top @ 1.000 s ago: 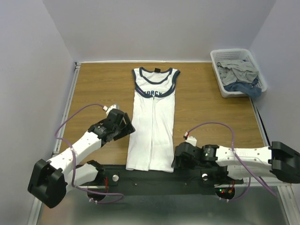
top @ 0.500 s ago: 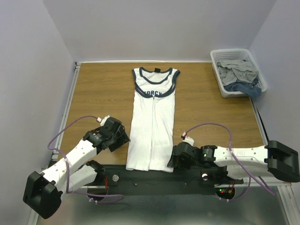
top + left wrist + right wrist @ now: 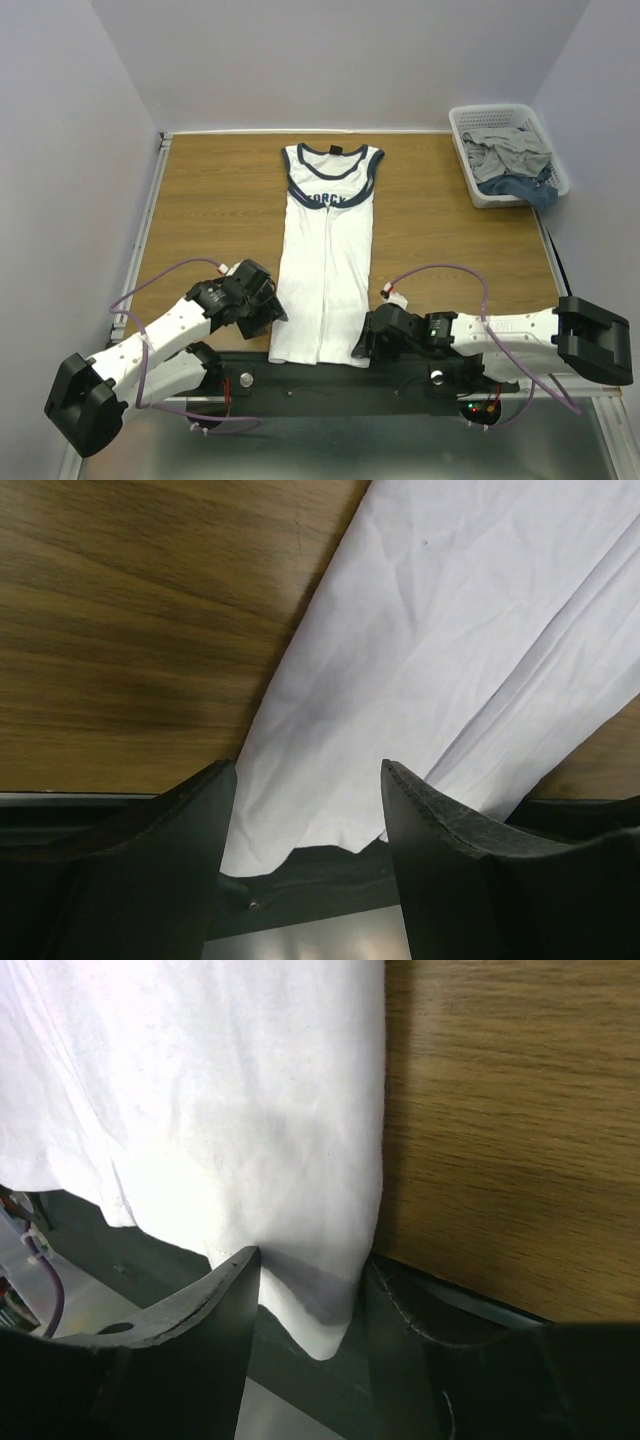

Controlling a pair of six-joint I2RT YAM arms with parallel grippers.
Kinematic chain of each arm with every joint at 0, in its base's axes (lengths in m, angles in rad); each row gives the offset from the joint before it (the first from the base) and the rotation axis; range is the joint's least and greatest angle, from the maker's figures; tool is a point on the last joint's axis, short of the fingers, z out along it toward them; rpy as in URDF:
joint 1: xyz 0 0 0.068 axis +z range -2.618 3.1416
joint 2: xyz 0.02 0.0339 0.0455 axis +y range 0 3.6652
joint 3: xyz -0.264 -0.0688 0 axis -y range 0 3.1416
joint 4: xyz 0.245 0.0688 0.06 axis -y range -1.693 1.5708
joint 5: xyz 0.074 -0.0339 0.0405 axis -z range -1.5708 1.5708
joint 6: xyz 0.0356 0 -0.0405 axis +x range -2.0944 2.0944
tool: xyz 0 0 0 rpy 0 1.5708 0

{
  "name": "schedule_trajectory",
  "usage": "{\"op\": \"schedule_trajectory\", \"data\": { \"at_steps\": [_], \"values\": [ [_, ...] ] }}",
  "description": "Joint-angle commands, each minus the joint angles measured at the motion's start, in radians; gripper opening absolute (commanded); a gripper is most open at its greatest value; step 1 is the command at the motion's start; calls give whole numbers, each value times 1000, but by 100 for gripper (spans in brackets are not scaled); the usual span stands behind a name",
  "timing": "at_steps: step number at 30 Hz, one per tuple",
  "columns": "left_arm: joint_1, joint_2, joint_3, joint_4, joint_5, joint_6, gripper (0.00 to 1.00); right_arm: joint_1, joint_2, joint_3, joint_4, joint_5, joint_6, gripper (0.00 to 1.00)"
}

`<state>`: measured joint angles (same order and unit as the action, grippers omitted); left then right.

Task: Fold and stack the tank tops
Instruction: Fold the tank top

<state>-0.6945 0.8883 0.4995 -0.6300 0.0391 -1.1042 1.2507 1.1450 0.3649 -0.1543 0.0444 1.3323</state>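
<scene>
A white tank top [image 3: 325,270] with navy trim lies on the wooden table [image 3: 215,200], folded lengthwise into a narrow strip. Its neck points away and its hem hangs over the near edge. My left gripper [image 3: 270,312] is low at the hem's left corner. In the left wrist view the tank top [image 3: 430,650] hem lies between the open left gripper [image 3: 308,772] tips, and runs on past the right one. My right gripper [image 3: 360,343] is at the hem's right corner. There the tank top [image 3: 230,1090] corner sags between the right gripper [image 3: 310,1265] fingers, which stand apart on either side of it.
A white basket [image 3: 463,130] with grey and blue clothes stands at the far right corner. A black bar [image 3: 320,380] runs along the table's near edge under the hem, with a metal ledge below it. Grey walls enclose the table on three sides.
The left arm has swung back toward the near edge and in to the hem's left corner. The right gripper has slid left onto the hem's right corner, and its jaws have narrowed.
</scene>
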Motion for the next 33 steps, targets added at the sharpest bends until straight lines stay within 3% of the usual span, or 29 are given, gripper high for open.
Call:
{"op": "schedule_trajectory", "data": {
  "at_steps": [1, 5, 6, 9, 14, 23, 30, 33],
  "values": [
    [-11, -2, -10, -31, 18, -31, 70, 9, 47, -15, 29, -71, 1, 47],
    [-14, -3, -22, -33, 41, -31, 68, 0, 19, -40, 27, -64, 1, 33],
    [-22, -2, -29, -31, 51, -32, 67, -7, 6, -58, 25, -67, 2, 22],
    [-45, -6, -38, -36, 61, -49, 65, -36, -59, -84, -4, -69, 4, 12],
    [-137, -9, -67, -50, 76, -131, 64, -95, -192, -75, -180, -22, -31, 11],
    [-261, 1, -87, 24, 119, -204, 63, -158, -199, -47, -246, -28, -107, 17],
    [-349, 6, -108, 87, 136, -232, 61, -158, -215, -27, -252, -40, -125, 42],
    [-361, -26, -136, 75, 146, -249, 57, -158, -238, -35, -274, -55, -120, 48]
  ]
}}
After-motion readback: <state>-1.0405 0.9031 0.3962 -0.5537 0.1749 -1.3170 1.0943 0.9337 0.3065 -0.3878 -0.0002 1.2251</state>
